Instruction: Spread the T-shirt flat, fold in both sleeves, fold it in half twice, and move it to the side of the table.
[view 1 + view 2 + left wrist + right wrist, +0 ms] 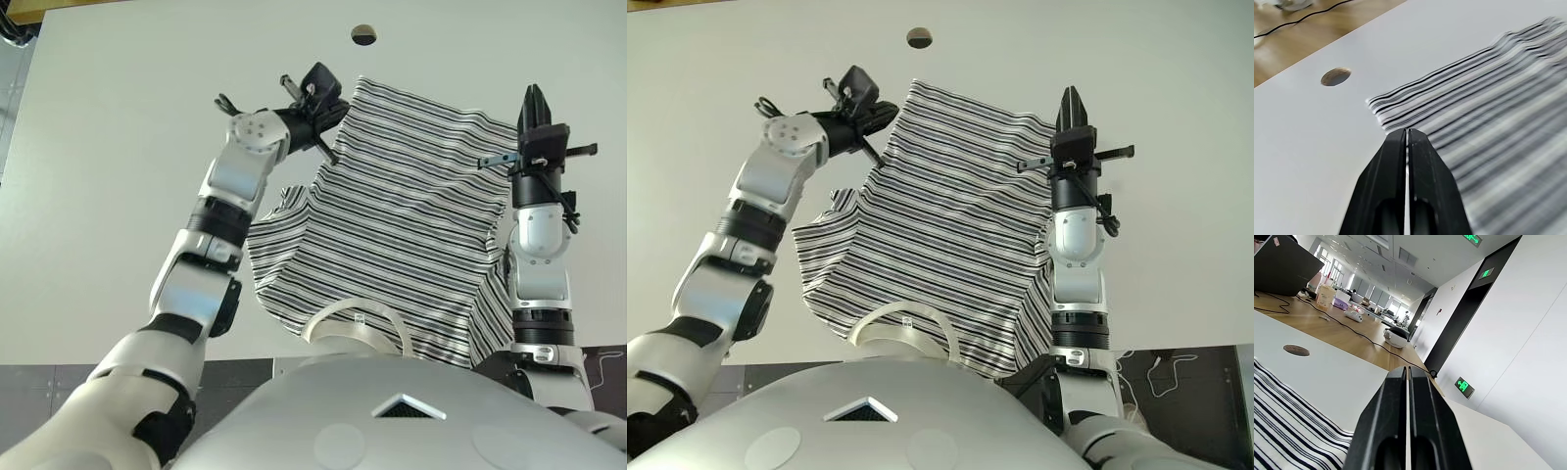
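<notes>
Black-and-white stripes all over the white table! Found the T-shirt lying mostly open, with its collar at the robot's end and its hem at the far end. Ran lengthways from collar to hem, leaning a touch to the right.

Caught the left claw clenched, fingers pressed together, tips right at the far left corner of the hem. From there, had the whole body of cloth off to its right and back toward the robot. Could not tell whether any fabric was nipped between those tips.

Spotted the right claw clenched too, on nothing, tips pointing up and away, with the far right end of the hem just beside it, to its left and lower down.

Judged the left claw the nearer of the two to a usable grip, and the spreading step unfinished: left sleeve bunched well behind the left claw, right sleeve rumpled well behind the right claw. Reckoned the coming move hinged on that hem line running crosswise between the two claws.

On writing: noticed a small tag inside the collar, with print too small to read. Noticed green lit signs on the walls beyond the right claw, with lettering too small to make out. Passed a round hole in the table just beyond the left claw.
</notes>
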Robot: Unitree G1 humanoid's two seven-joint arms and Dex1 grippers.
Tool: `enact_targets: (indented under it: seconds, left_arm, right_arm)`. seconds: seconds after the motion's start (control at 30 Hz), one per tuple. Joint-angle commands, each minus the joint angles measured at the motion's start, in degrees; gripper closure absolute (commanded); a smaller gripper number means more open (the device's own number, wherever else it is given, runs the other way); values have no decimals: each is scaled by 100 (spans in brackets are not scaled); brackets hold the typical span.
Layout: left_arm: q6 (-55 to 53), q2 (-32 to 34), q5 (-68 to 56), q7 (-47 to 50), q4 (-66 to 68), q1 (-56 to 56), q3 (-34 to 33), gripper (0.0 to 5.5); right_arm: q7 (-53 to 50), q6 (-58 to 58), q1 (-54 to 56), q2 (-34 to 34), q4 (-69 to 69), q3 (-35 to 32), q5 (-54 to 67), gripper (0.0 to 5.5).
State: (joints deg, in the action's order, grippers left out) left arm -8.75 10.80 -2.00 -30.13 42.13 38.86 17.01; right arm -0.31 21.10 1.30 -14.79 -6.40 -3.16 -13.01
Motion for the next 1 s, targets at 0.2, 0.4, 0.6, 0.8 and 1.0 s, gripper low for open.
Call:
enact_targets:
  seconds: [0.2, 0.4, 0.6, 0.8, 1.0]
  left_arm:
    - [1009, -663, 419, 182, 2220, 1093, -286, 539]
    - [822, -760, 832, 113, 2649, 1163, -165, 539]
    - [236, -710, 1245, 165, 3058, 1167, -33, 539]
    - [55, -217, 1236, 1015, 3259, 1246, -402, 539]
    - [95, 401, 1266, 810, 3304, 1175, -594, 539]
  right_arm:
    - [52, -65, -112, 36, 317, 119, -22, 540]
    - [62, -169, -157, 34, 431, 175, -36, 540]
    - [81, -248, -192, 32, 527, 194, -25, 540]
    - [78, -311, -204, 51, 604, 231, -38, 540]
    - [80, -345, -271, 33, 687, 233, -50, 540]
